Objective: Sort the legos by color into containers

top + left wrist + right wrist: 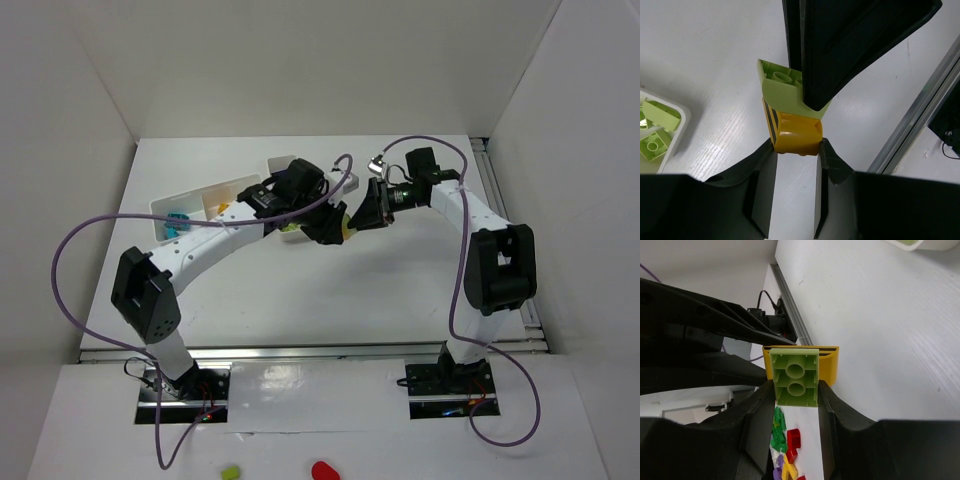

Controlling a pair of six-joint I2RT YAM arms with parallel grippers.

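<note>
A two-brick clump hangs above the table between my grippers, a lime green brick (782, 87) joined to a yellow-orange brick (797, 132). My left gripper (797, 149) is shut on the yellow-orange brick. My right gripper (796, 392) is shut on the lime green brick (796, 377), with the yellow-orange brick (830, 365) behind it. In the top view the left gripper (333, 232) and the right gripper (360, 220) meet at the clump (347, 229). A narrow white tray (205, 200) holds a cyan brick (176, 222). Another white tray (677, 137) holds lime green bricks (660, 112).
Small green, red, yellow and purple pieces (787, 445) show low between the right gripper's fingers. A metal rail (920, 120) runs along the table's right edge. White walls stand on three sides of the table. Purple cables (70, 250) loop over both arms.
</note>
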